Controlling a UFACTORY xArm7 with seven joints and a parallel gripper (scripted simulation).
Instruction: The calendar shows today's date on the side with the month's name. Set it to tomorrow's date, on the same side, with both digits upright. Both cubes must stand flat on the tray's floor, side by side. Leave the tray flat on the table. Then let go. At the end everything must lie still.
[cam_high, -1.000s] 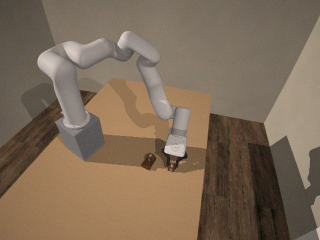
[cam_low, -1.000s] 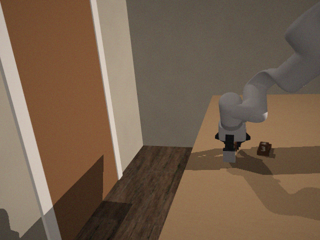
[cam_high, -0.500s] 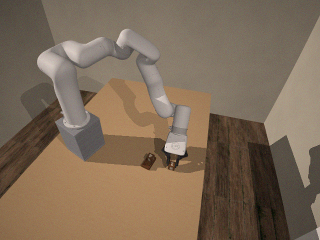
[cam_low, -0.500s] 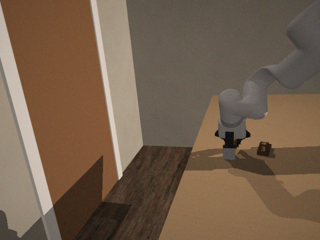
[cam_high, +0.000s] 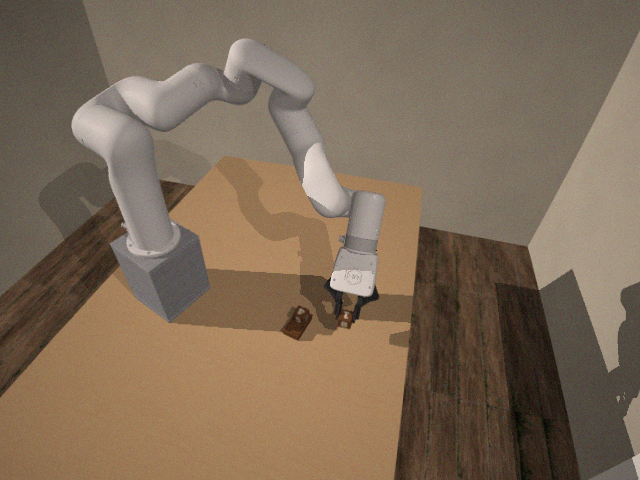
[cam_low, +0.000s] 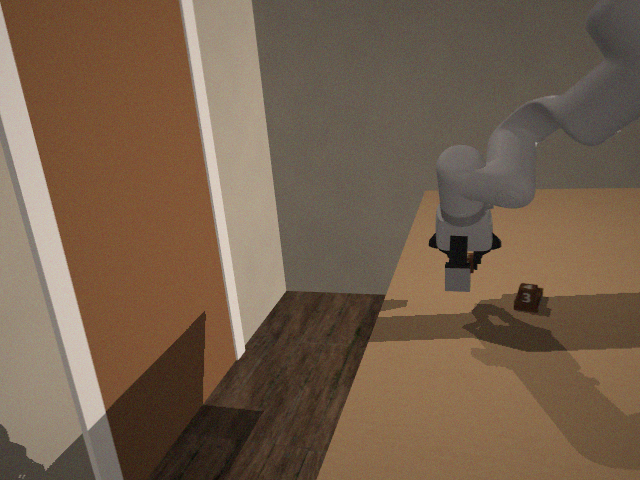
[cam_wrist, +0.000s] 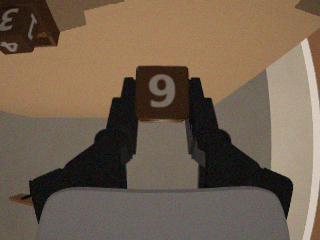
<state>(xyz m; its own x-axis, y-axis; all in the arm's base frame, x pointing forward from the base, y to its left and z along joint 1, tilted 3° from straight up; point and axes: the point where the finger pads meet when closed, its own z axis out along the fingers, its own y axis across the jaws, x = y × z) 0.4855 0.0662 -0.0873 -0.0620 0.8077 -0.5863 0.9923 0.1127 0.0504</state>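
My gripper (cam_high: 346, 316) (cam_low: 465, 271) (cam_wrist: 161, 93) is shut on a brown cube (cam_high: 344, 324) (cam_low: 470, 261) (cam_wrist: 162, 111), one finger on each side. It holds the cube above the table, to the right of the tray in the top view. The held cube shows a 9 in the wrist view; in the top view it shows a 1 and a less clear digit. The dark brown tray (cam_high: 293, 331) rests on the table. The other cube (cam_high: 301, 313) (cam_low: 526, 298) (cam_wrist: 19, 31) is at the tray's far end in the top view. A 3 shows on it in the exterior view.
The wooden table (cam_high: 217, 392) (cam_low: 439, 403) carries the tray. Its right edge in the top view runs just beyond the gripper, with dark floor (cam_high: 465, 361) past it. The arm's grey base (cam_high: 165, 284) stands at the left. Arm shadows cross the table around the tray.
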